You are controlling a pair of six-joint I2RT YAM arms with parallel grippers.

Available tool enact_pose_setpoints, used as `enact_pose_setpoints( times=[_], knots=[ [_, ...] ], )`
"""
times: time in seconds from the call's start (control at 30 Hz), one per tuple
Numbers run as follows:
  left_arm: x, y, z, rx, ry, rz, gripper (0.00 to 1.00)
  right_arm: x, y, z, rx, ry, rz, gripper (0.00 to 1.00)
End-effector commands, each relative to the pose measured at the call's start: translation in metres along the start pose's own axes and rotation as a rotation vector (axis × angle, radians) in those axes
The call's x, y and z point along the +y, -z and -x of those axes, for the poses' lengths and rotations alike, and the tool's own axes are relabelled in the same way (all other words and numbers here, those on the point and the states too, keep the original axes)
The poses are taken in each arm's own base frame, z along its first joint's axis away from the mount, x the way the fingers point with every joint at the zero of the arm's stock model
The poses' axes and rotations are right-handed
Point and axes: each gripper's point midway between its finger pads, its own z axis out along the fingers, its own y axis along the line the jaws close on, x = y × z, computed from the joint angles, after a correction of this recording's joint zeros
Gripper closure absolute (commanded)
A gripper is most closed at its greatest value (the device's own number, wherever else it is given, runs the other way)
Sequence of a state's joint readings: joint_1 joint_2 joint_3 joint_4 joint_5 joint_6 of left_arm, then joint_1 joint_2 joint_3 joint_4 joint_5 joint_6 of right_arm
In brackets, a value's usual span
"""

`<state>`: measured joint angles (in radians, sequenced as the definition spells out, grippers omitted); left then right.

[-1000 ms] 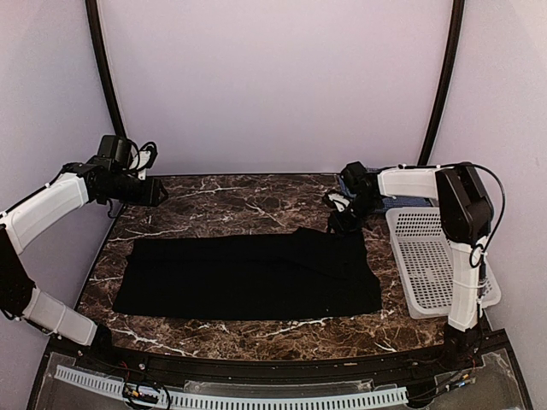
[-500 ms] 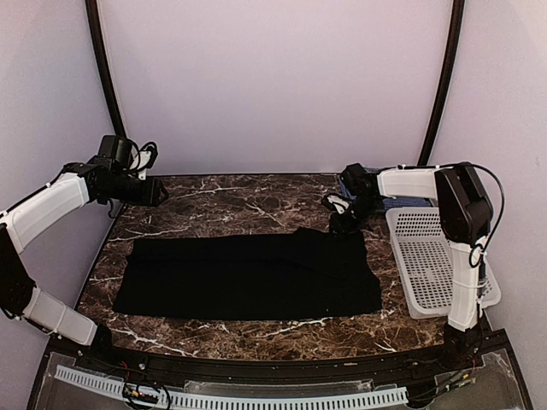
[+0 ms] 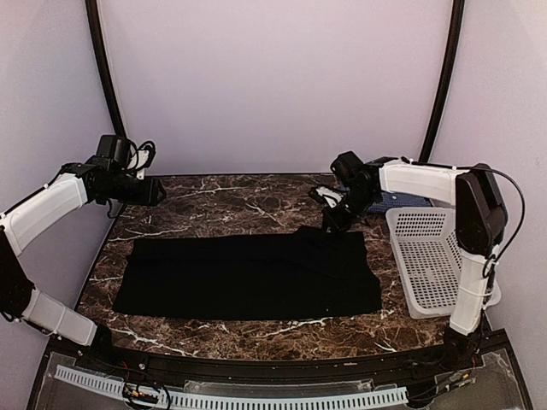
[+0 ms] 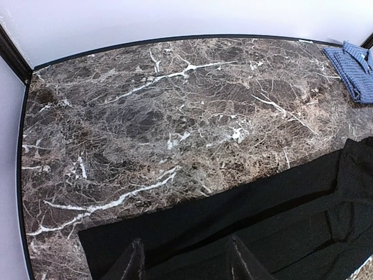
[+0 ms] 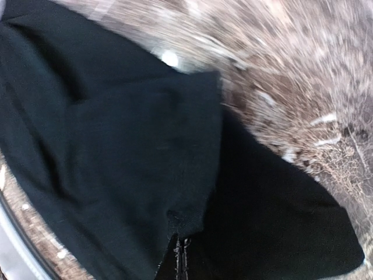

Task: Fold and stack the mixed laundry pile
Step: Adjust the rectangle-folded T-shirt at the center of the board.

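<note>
The black garment (image 3: 248,273) of the laundry pile lies spread flat across the marble table. My right gripper (image 3: 332,224) is at its far right corner, shut, with a fold of the black cloth (image 5: 186,221) pinched at the fingertips (image 5: 182,259). The blue-and-white checked shirt (image 3: 397,203) lies at the far right, partly hidden behind the right arm; the left wrist view shows the shirt (image 4: 352,67) at the table's corner. My left gripper (image 3: 158,192) hovers over the far left of the table, open and holding nothing, its fingers (image 4: 133,262) above the garment's far edge (image 4: 262,221).
A white perforated basket (image 3: 432,265) stands at the table's right edge, beside the garment. Bare marble (image 3: 222,201) stretches between the garment and the back wall. Black frame posts rise at both back corners.
The right gripper has gone from open to shut on the garment's corner, and the right arm has shifted slightly left and up. The left arm has not moved.
</note>
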<state>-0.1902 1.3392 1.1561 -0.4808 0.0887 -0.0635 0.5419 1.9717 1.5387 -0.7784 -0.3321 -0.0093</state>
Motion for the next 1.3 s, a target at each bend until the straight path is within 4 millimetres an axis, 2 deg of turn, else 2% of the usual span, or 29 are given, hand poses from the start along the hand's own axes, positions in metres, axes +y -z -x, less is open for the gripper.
enact_pose_setpoints(
  times=[0.0,0.13,0.27,0.37,0.5,0.6,0.77,0.9,0.97,1.1,1.2,1.27],
  knots=[
    [0.006,0.010,-0.004,-0.002,-0.006,0.046,0.53,0.047,0.024,-0.006,-0.019,0.050,0.037,1.00],
    [0.014,0.008,-0.009,0.029,0.012,0.092,0.52,0.088,0.016,-0.030,0.029,0.108,0.073,1.00],
    [0.025,0.005,-0.015,0.076,0.041,0.155,0.52,0.126,0.003,-0.063,0.096,0.173,0.101,1.00],
    [0.027,0.001,-0.023,0.111,0.057,0.168,0.51,0.147,-0.002,-0.085,0.136,0.218,0.118,1.00],
    [0.032,0.000,-0.028,0.129,0.056,0.194,0.51,0.166,-0.003,-0.104,0.173,0.270,0.142,1.00],
    [0.036,-0.003,-0.035,0.163,0.046,0.216,0.51,0.172,-0.003,-0.113,0.191,0.284,0.162,1.00],
    [0.042,-0.004,-0.046,0.216,0.036,0.248,0.52,0.171,0.002,-0.122,0.204,0.292,0.163,1.00],
    [0.043,-0.005,-0.055,0.264,0.031,0.256,0.53,0.157,-0.007,-0.136,0.258,0.282,0.117,0.99],
    [0.044,-0.007,-0.062,0.295,0.026,0.261,0.53,0.147,-0.016,-0.141,0.283,0.262,0.074,0.87],
    [0.043,-0.022,-0.081,0.368,0.024,0.243,0.53,0.145,-0.020,-0.135,0.268,0.257,0.066,0.75],
    [0.041,-0.034,-0.091,0.419,0.023,0.222,0.54,0.152,-0.016,-0.127,0.245,0.262,0.091,0.66],
    [0.042,-0.043,-0.099,0.456,0.018,0.227,0.54,0.161,-0.009,-0.114,0.196,0.273,0.125,0.63]
  ],
)
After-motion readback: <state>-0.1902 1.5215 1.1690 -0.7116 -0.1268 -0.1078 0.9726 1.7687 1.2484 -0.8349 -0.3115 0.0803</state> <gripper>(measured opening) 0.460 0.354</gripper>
